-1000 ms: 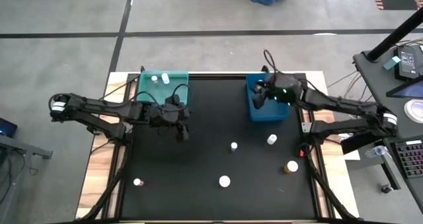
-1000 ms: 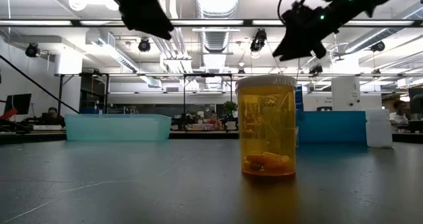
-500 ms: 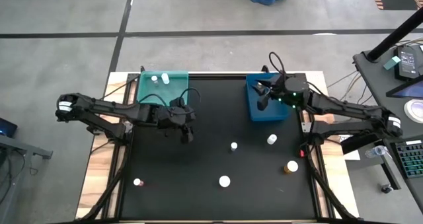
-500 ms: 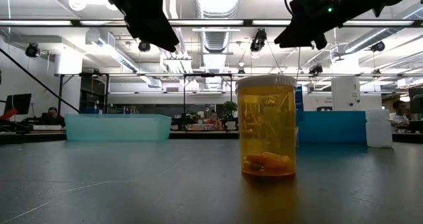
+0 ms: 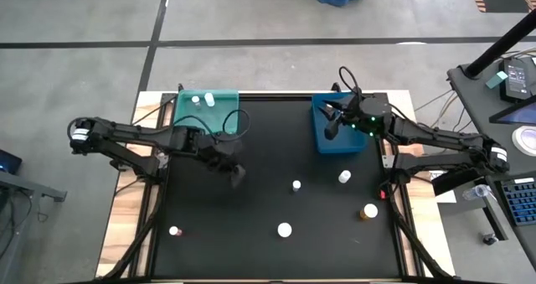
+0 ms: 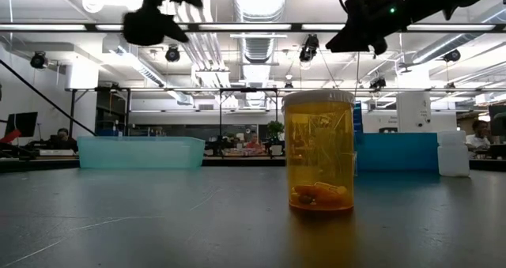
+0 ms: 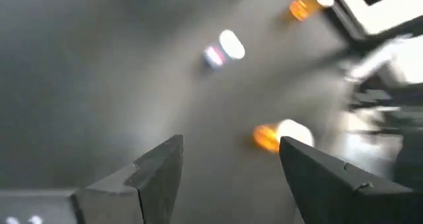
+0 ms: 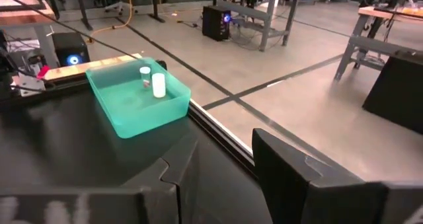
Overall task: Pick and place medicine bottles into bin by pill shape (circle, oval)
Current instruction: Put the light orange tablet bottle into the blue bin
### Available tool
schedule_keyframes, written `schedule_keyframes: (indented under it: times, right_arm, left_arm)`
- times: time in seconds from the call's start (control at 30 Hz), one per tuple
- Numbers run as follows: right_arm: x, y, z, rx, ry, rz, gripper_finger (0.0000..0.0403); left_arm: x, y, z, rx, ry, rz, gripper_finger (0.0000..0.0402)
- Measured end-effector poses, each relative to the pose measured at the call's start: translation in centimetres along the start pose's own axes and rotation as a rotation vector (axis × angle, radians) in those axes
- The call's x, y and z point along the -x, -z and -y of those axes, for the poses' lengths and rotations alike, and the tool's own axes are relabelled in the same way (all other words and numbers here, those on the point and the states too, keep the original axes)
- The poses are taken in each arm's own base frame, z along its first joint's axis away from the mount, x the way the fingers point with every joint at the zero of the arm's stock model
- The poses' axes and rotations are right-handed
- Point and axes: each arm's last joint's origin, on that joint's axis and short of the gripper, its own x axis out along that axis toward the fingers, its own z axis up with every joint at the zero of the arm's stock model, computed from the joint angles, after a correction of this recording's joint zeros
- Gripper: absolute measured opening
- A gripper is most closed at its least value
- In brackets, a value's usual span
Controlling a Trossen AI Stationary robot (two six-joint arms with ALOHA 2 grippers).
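Overhead: left pincer [image 5: 237, 174] spread and bare over mid-surface, nearer than right pincer [image 5: 332, 126] to loose medicine bottles [image 5: 296, 185] lying right and nearward. Left wrist: bottles ahead beyond parted fingers [image 7: 158, 174]. Right wrist: grip state cannot tell; teal bin [image 8: 135, 98] far.

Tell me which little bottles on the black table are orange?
The nearer mid-table bottle and the amber bottle near the table's right edge. The other loose bottles are white: one just above it, one mid-table, one far left.

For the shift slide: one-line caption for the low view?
Amber pill bottle upright on dark table, teal bin and blue bin behind, both arms overhead.
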Motion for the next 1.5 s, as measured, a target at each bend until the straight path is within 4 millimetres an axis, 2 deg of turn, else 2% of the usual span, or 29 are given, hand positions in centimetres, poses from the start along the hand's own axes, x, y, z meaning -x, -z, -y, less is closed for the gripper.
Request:
schedule_keyframes:
  times: [0.1,0.23,0.37,0.47,0.57,0.67,0.73,0.87,1.03,1.13,1.27,1.5]
  right_arm:
    - [0.0,0.0,-0.1,0.014,-0.022,-0.002,0.0125]
    - [0.0,0.0,-0.1,0.017,-0.036,-0.002,0.0126]
    - [0.0,0.0,-0.2,0.014,-0.061,-0.001,0.0127]
    - [0.0,0.0,-0.2,0.013,-0.068,-0.002,0.0124]
    - [0.0,0.0,-0.2,0.006,-0.068,-0.001,0.0121]
    - [0.0,-0.1,-0.2,0.004,-0.068,0.006,0.0121]
    - [0.0,-0.2,-0.2,0.001,-0.068,0.012,0.0122]
    - [0.0,-0.3,-0.2,0.003,-0.068,0.013,0.0123]
    - [0.0,-0.2,-0.2,0.003,-0.068,0.011,0.0121]
    - [0.0,-0.2,-0.2,0.003,-0.068,0.011,0.0119]
    - [0.0,-0.2,-0.2,0.003,-0.069,0.011,0.0119]
    - [0.0,-0.2,-0.2,0.011,-0.069,0.011,0.0118]
  left_arm:
    - [0.0,1.4,1.2,0.194,0.155,-0.23,0.0235]
    - [0.1,5.4,3.3,0.226,0.213,-0.484,0.0235]
    - [0.9,9.7,4.1,0.294,0.051,-0.659,0.0235]
    - [1.8,12.5,3.6,0.331,-0.151,-0.727,0.0235]
    - [2.8,14.5,2.9,0.326,-0.323,-0.784,0.0235]
    - [3.7,15.5,2.0,0.255,-0.446,-0.75,0.0235]
    - [3.9,15.9,1.6,0.141,-0.486,-0.692,0.0235]
    - [4.3,17.0,1.3,-0.107,-0.492,-0.602,0.0235]
    - [4.4,18.1,0.8,-0.268,-0.5,-0.58,0.0235]
    - [3.9,18.6,1.1,-0.345,-0.46,-0.604,0.0235]
    - [3.1,20.3,2.1,-0.41,-0.383,-0.687,0.0235]
    - [1.3,22.8,2.2,-0.505,-0.458,-0.741,0.0235]
